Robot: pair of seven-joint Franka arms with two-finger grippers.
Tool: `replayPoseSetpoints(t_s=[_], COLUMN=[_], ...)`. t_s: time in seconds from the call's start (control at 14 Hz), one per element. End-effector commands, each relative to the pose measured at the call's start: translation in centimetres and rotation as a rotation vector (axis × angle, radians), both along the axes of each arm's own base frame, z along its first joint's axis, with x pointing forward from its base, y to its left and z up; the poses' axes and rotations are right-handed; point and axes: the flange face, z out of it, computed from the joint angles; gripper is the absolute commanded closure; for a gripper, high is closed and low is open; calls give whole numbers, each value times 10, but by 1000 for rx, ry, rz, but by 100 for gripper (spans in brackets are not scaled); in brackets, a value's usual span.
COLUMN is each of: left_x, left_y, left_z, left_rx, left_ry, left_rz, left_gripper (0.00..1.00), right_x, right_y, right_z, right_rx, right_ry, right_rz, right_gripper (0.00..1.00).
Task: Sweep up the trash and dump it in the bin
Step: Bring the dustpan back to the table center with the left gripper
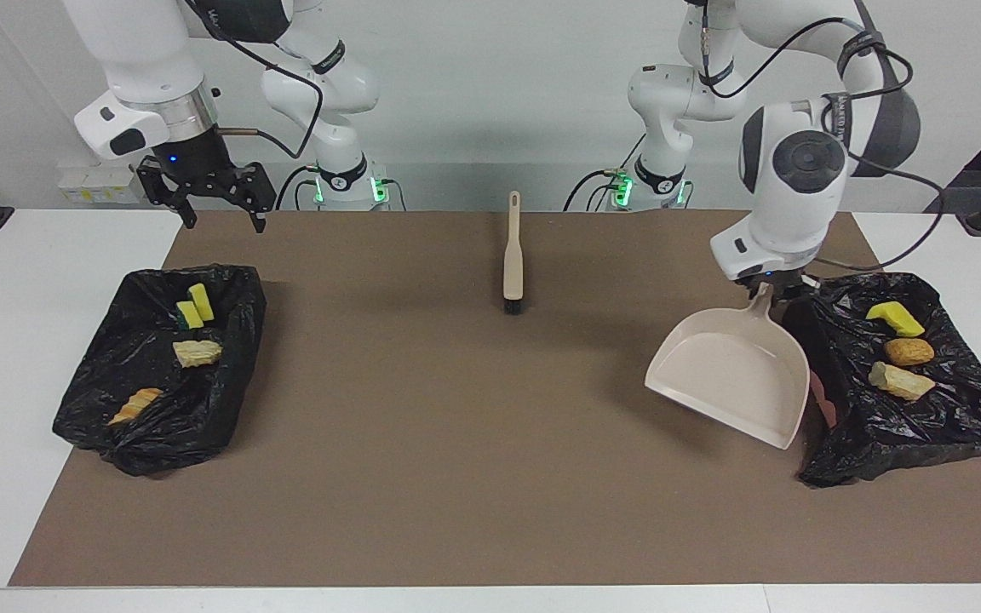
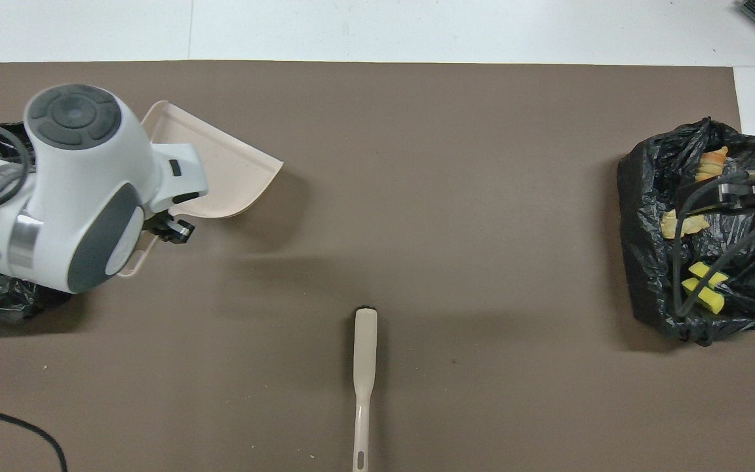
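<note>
Beige plastic is what the dustpan (image 1: 733,375) is made of, and it is held by its handle in the left hand (image 1: 765,289), whose fingers are clamped tight on it. The empty pan hangs tilted over the brown mat (image 1: 456,443), just beside the black-lined bin (image 1: 959,417) at the left arm's end of the counter (image 1: 39,255). The trash is already divided between two bins: three pieces (image 1: 903,351) lie in that bin, and four pieces (image 1: 188,340) lie in the other bin (image 1: 116,426) at the right arm's end. No loose piece is seen on the mat.

Judged from this, the pan is to be set down. It should be lowered flat onto bare mat, kept apart from the bin liner so that the bag is not snagged or dragged, and released only once it is resting. The brush (image 1: 513,255) lies untouched at the middle of the mat, near the robots. The right hand (image 1: 206,191) is spread fully open and empty, high up at the other bin, where it waits.

Lettering is printed on both arms' upper links, but it cannot be read
</note>
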Motion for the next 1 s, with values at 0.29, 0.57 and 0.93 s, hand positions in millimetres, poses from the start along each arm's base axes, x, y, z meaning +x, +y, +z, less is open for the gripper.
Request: replayPoseSetpoints(t_s=[0.29, 0.57, 0.93], left_x=[4, -5, -8], left_y=[-122, -179, -248], left_z=[-51, -46, -72], left_rx=[-224, -290, -329], left_ry=[-112, -116, -101], left_rz=[423, 472, 458], left_gripper=[100, 100, 100], right_x=[-11, -13, -13], right_y=[3, -17, -17], right_z=[-1, -3, -3], right_rx=[17, 131, 108], right_ry=[42, 47, 42], right_rz=[-19, -80, -66], right_gripper=[0, 0, 0])
